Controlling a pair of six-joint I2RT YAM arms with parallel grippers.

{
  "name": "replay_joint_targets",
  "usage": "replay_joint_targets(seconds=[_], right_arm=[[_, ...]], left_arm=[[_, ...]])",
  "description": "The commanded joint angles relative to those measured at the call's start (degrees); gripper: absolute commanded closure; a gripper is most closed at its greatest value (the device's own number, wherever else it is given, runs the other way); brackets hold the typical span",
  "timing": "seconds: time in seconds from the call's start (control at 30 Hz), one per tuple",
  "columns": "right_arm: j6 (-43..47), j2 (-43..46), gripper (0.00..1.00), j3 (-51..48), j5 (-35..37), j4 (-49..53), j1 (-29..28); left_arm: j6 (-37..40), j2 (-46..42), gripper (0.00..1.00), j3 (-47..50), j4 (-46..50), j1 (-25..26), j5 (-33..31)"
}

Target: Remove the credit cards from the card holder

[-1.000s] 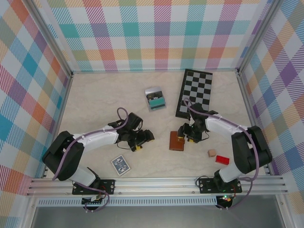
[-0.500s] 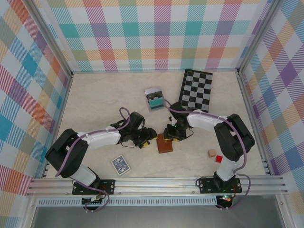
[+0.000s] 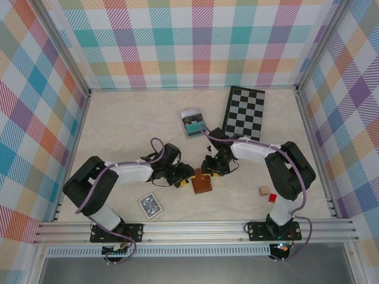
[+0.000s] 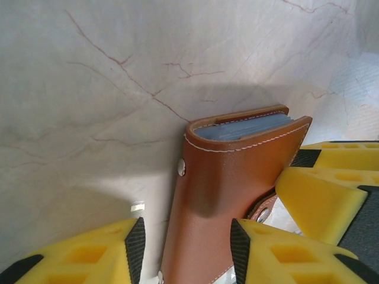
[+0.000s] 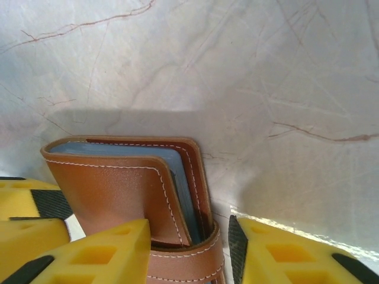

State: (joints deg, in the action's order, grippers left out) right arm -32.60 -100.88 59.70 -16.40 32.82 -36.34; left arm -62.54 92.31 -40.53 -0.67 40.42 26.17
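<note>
The card holder [image 3: 203,187] lies between the left gripper [image 3: 190,180] and right gripper [image 3: 207,172]. Behind it lie a box [image 3: 193,123] and checkerboard [image 3: 244,116]; front-left, a card deck [image 3: 150,205].

The card holder [image 4: 219,195] is smooth brown leather with a soft sheen, pale stitching and a small metal stud [image 4: 181,169]. Beneath it the table [image 4: 89,77] looks like glossy pale marble with thin reddish veins; the fingers [image 4: 89,260] flanking it are matt yellow plastic with black ribbed facings.

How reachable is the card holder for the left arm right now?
Probably yes: the left gripper straddles the card holder, with a gap beside one finger. The right gripper grips it from the other side and seems not to block.
</note>
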Motion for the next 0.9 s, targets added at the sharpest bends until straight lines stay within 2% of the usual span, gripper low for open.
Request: replay_joint_targets(seconds=[0.0, 0.37, 0.7, 0.8, 0.87], right_arm=[[-1.58, 0.22, 0.60, -1.25, -2.57, -0.66, 0.30], [-2.11, -2.84, 0.61, -1.15, -5.15, -1.74, 0.30], [-3.25, -3.38, 0.62, -1.94, -8.69, -4.14, 0.83], [-3.52, -2.97, 0.62, -2.18, -9.26, -4.39, 1.31], [-3.48, -2.37, 0.61, -2.14, -8.96, -4.04, 1.60]], left_arm=[[-0.91, 1.49, 0.58, 0.90, -3.47, 0.49, 2.34], [-2.72, 3.75, 0.62, 3.78, -15.07, 0.46, 5.77], [-3.20, 3.16, 0.63, 6.78, -29.49, 0.53, 7.51], [-2.53, 2.46, 0.67, 6.96, -28.55, 0.47, 6.70], [-2.14, 2.04, 0.73, 7.37, -27.87, 0.49, 5.82]])
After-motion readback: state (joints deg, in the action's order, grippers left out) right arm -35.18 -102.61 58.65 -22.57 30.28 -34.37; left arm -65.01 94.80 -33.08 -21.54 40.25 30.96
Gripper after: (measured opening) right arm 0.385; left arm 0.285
